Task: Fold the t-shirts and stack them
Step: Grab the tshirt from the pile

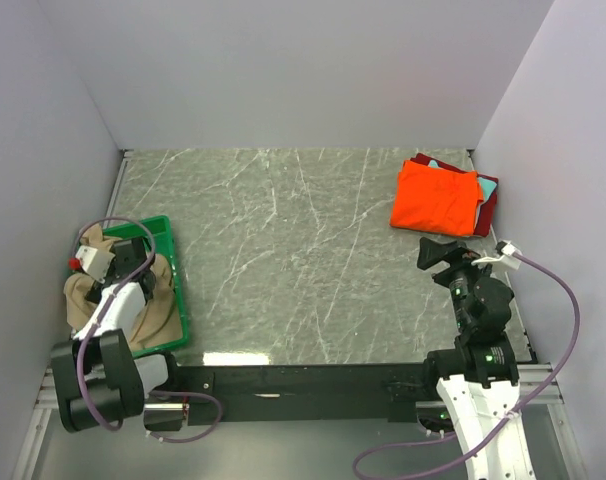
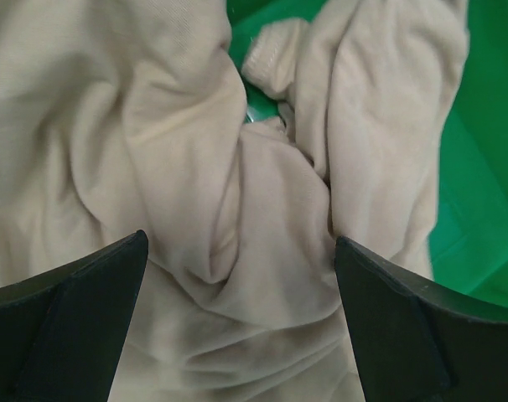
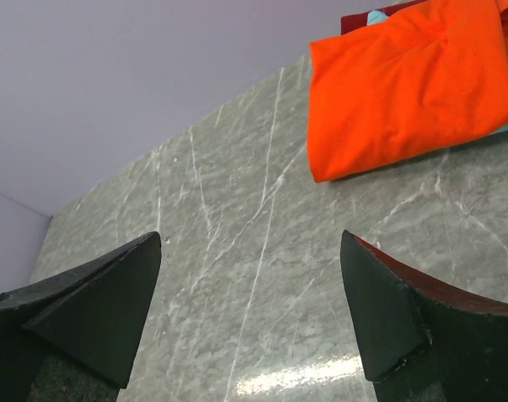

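Note:
A crumpled tan t-shirt lies bunched in the green tray at the left. My left gripper hangs open just above it. In the left wrist view the tan cloth fills the space between the spread fingers of the left gripper, and nothing is gripped. At the back right, a folded orange t-shirt tops a stack over a dark red one and a teal one. My right gripper is open and empty above the table, short of the orange shirt.
The tray's green wall shows to the right of the tan cloth. The grey marble tabletop lies between the tray and the stack. Pale walls close in the left, back and right sides.

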Robot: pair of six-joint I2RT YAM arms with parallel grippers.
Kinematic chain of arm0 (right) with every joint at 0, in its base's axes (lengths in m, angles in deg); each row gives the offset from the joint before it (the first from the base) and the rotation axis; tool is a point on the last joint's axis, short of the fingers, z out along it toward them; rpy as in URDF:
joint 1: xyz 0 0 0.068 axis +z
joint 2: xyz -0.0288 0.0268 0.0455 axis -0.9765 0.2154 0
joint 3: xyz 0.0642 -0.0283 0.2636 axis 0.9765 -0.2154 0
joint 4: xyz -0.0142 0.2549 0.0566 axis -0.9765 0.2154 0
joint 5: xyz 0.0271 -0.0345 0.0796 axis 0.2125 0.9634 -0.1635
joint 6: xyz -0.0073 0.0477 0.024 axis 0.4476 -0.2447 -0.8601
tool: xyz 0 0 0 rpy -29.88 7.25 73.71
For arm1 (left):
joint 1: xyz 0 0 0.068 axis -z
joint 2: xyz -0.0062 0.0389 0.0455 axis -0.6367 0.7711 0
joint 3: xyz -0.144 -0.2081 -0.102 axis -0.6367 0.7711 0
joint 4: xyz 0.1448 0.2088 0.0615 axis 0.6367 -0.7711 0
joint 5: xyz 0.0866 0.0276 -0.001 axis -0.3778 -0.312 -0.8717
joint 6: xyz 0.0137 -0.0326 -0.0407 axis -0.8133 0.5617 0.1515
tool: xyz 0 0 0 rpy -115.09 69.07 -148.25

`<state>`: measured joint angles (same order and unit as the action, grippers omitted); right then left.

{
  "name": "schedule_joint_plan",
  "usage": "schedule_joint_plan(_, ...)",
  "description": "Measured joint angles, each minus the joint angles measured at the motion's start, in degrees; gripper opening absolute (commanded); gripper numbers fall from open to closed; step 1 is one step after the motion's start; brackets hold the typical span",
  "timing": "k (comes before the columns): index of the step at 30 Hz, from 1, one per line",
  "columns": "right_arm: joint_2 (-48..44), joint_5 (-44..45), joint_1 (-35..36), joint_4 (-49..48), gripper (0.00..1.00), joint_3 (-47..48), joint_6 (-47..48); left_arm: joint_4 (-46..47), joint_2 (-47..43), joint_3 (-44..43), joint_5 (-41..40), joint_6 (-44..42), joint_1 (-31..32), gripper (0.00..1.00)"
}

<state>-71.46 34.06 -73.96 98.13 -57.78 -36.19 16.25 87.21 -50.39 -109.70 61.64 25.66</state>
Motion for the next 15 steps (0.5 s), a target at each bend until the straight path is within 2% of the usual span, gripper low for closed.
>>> schedule_joint_plan(8, -0.76, 0.09, 0.0, 0.9, 0.93, 0.5, -0.13, 2.05, 8.59, -2.27, 2.95, -3.72, -0.83, 0.99)
schedule_joint_plan(11, -0.74, 0.09, 0.0, 0.92, 0.93, 0.5, -0.13, 2.95, 10.71, -2.93, 3.3, -4.81, -0.94, 0.77)
schedule_joint_plan(12, -0.74, 0.09, 0.0, 0.9, 0.93, 0.5, -0.13, 3.21, 10.84, -2.95, 3.43, -5.01, -0.94, 0.6)
schedule_joint_plan(14, -0.74, 0.11, 0.0, 0.9, 0.93, 0.5, -0.13, 3.63, 10.69, -2.97, 3.74, -5.42, -0.94, 0.44)
schedule_joint_plan(15, -0.74, 0.09, 0.0, 0.85, 0.93, 0.5, -0.13, 3.78, 10.4, -2.97, 4.04, -5.62, -0.94, 0.12)
